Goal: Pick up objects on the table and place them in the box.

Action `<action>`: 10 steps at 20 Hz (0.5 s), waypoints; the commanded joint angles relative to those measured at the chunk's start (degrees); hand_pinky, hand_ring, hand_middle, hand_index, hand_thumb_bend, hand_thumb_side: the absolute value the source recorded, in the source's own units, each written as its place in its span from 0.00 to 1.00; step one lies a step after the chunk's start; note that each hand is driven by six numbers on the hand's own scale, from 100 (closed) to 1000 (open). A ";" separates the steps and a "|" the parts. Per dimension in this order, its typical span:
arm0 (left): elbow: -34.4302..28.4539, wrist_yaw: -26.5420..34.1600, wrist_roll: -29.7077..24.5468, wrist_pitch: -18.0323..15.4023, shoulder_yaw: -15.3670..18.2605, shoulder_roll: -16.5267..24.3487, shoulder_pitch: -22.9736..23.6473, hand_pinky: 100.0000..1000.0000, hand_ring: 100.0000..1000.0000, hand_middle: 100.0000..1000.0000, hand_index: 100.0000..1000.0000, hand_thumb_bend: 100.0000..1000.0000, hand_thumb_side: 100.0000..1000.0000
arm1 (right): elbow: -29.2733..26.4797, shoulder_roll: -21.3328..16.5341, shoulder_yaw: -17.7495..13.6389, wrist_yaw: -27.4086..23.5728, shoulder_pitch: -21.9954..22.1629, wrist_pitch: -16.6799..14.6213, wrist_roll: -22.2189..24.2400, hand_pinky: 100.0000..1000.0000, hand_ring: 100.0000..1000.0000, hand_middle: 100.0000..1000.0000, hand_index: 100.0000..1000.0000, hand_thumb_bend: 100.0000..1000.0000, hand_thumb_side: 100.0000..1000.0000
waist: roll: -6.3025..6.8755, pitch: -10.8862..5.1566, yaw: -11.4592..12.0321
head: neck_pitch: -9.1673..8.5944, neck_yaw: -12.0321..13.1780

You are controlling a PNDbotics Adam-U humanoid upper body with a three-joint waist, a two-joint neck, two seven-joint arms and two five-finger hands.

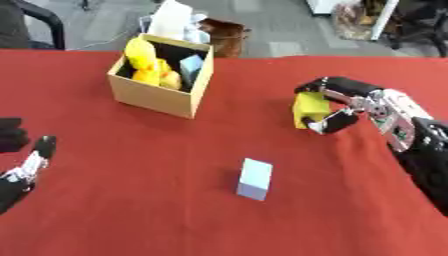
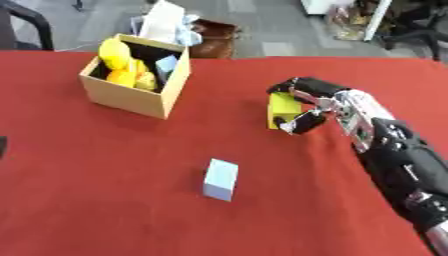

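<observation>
My R hand [image 1: 350, 107] wrapped round yellow block [image 1: 309, 109], fingers over top, thumb on near side; block at table [image 1: 131, 200] level, right of centre, can't tell if lifted. L hand [image 1: 26, 167] idle at lower-left edge, fingers relaxed, pointing level. Pale blue block [image 1: 255, 179] upright mid-table, near me, well apart from both hands. Box [image 1: 157, 95] far left, holds yellow toy [image 1: 149, 65] + light blue piece [image 1: 191, 64].

Red desk [image 1: 131, 200] fills the view; grey floor [image 1: 262, 20] beyond; brown bag [image 1: 226, 35] behind far edge; black chair [image 1: 35, 22] at upper left.
</observation>
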 commanded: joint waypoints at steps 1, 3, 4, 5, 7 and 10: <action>-0.69 0.11 -0.20 0.00 0.06 0.53 -0.64 0.62 0.56 0.50 0.67 0.48 0.35 | -3.66 -1.48 -0.92 -2.81 -2.92 0.79 -0.27 0.67 0.47 0.40 0.89 0.00 0.02 | 0.94 -1.13 0.25 | -0.08 -0.03; -0.72 0.17 -0.30 0.00 -0.06 0.55 -0.70 0.62 0.56 0.50 0.67 0.48 0.35 | -4.69 -1.15 -0.94 -3.78 -4.84 1.40 0.18 0.68 0.47 0.40 0.89 0.00 0.00 | 0.91 -1.24 0.58 | -0.01 -0.09; -0.73 0.20 -0.40 -0.01 -0.17 0.56 -0.72 0.62 0.56 0.50 0.67 0.48 0.35 | -4.92 -0.74 -1.02 -3.87 -5.91 1.68 0.33 0.68 0.47 0.40 0.89 0.00 0.00 | 0.88 -1.30 0.87 | -0.03 -0.16; -0.74 0.21 -0.53 -0.02 -0.29 0.56 -0.77 0.62 0.56 0.50 0.67 0.48 0.35 | -4.73 -0.08 -1.21 -3.69 -7.14 2.03 0.38 0.68 0.47 0.40 0.89 0.00 0.00 | 0.85 -1.35 1.19 | -0.04 -0.23; -0.75 0.25 -0.76 -0.03 -0.52 0.47 -1.00 0.62 0.56 0.50 0.67 0.48 0.35 | -3.48 1.57 -1.76 -2.79 -9.47 2.67 0.08 0.68 0.47 0.40 0.89 0.00 0.00 | 0.80 -1.37 1.90 | -0.12 -0.37; -0.80 0.50 -1.31 -0.16 -1.22 -0.22 -1.92 0.62 0.56 0.50 0.67 0.48 0.35 | -0.78 4.10 -2.67 -0.72 -12.46 3.38 -0.74 0.68 0.49 0.41 0.89 0.00 0.00 | 0.80 -1.17 3.74 | -0.55 -0.83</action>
